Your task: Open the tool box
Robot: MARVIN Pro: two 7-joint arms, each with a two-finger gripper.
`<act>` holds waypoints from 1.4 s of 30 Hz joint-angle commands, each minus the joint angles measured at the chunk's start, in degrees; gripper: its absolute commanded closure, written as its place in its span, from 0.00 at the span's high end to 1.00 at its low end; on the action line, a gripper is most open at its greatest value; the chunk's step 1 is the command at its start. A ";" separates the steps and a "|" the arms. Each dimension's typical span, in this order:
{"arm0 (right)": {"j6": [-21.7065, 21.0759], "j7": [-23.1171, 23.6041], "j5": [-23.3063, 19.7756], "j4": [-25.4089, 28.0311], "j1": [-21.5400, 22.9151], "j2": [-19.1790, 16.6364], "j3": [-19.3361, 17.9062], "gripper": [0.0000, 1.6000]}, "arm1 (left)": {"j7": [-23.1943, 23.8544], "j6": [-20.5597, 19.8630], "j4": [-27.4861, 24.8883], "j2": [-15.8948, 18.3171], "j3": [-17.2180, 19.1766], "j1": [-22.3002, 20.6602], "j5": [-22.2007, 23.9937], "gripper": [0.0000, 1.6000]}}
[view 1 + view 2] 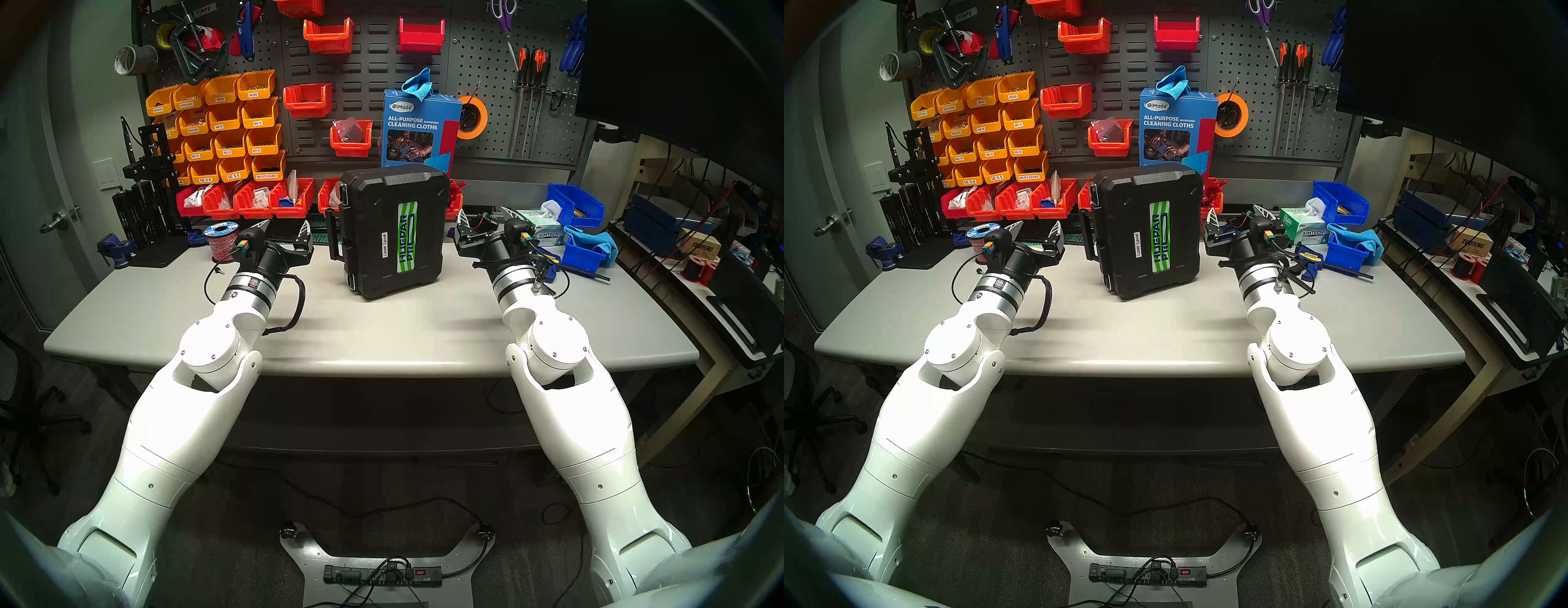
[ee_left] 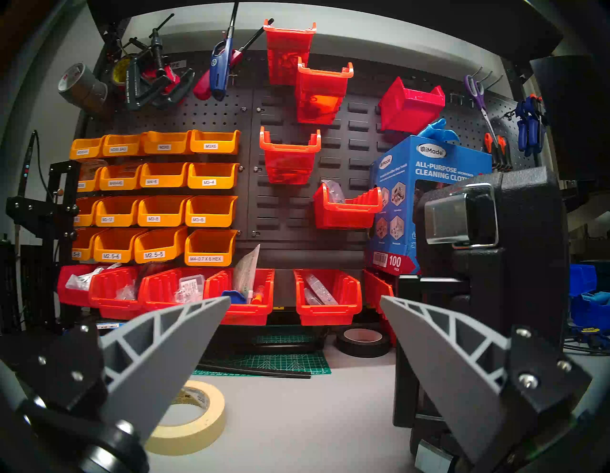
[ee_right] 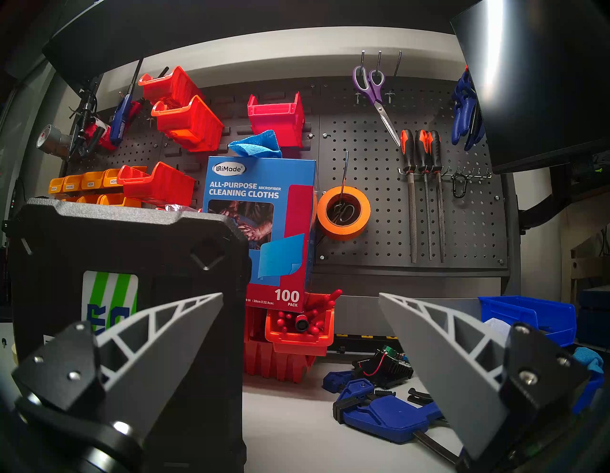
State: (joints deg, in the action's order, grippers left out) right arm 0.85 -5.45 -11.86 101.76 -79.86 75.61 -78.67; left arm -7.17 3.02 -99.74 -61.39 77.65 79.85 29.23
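Observation:
The tool box (image 1: 392,229) (image 1: 1146,229) is a black hard-plastic case standing upright, shut, on the grey table, with a green-and-white striped sticker and a small white label on its lid. Its handle (image 1: 333,233) and latches face the left side. My left gripper (image 1: 285,227) (image 1: 1035,227) hovers open just left of that handle. The left wrist view shows a silver latch (image 2: 460,216) on the tool box (image 2: 525,231) and its fingers (image 2: 165,350) wide apart. My right gripper (image 1: 485,217) (image 1: 1238,214) hangs open right of the tool box (image 3: 132,251), touching nothing.
A blue cleaning-cloths box (image 1: 418,127) stands behind the case. Red bins (image 1: 250,199) line the table's back. A wire spool (image 1: 220,240) and masking tape (image 2: 191,419) lie by the left gripper. Blue bins (image 1: 577,220), a tissue box (image 1: 543,229) and a blue clamp (image 3: 379,413) crowd the right.

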 commanded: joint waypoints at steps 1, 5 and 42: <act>0.12 0.07 0.02 0.65 0.26 0.02 0.03 1.00 | 7.43 1.69 1.83 4.02 0.45 -5.47 5.60 1.00; 0.14 0.06 0.02 0.59 0.28 0.03 0.03 1.00 | 12.62 0.92 5.26 6.91 1.34 -7.57 10.09 1.00; 0.19 0.04 0.03 0.49 0.33 0.05 0.04 1.00 | 48.89 -2.70 25.66 9.60 -6.65 -21.26 24.19 1.00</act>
State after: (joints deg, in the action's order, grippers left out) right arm 0.86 -5.50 -11.86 101.46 -79.87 75.63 -78.68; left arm 35.84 -1.50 -77.28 -49.25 71.20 64.47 52.84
